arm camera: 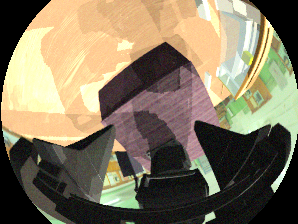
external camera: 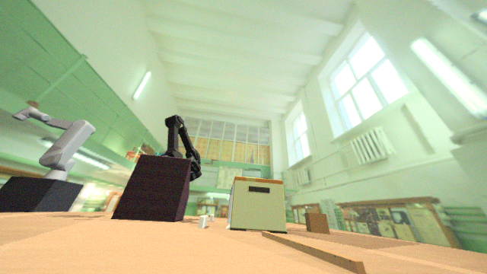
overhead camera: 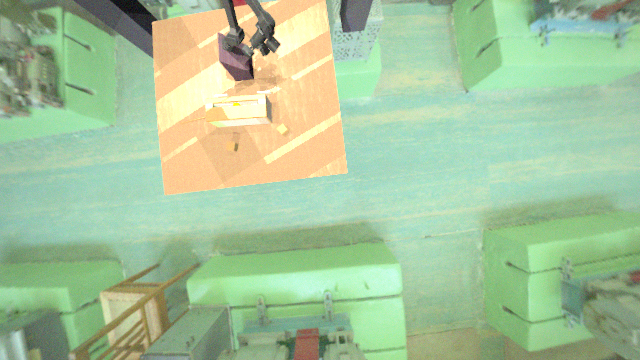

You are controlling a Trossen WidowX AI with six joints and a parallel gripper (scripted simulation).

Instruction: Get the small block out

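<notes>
The box (overhead camera: 217, 114) (external camera: 259, 209) stands upright on the table; in the wrist view it is at the upper right, seen at an angle. A small yellow block (overhead camera: 236, 104) (arm camera: 247, 58) shows inside it, near the middle of its length in the top view. My gripper (arm camera: 156, 127) is open, its fingers wide apart with nothing between them. It hangs beside the arm's dark purple pedestal, above the table and apart from the box. The shelf's open end and pocket cannot be told apart here.
The dark purple pedestal (overhead camera: 237, 67) (external camera: 152, 190) (arm camera: 160, 107) stands near the box. An orange-brown cube (overhead camera: 232, 146) (external camera: 317, 223) and a pale block (overhead camera: 282, 129) lie on the box's other side. A thin wooden bar (external camera: 316, 251) lies near the box. Small white pieces (external camera: 203, 221) are between pedestal and box.
</notes>
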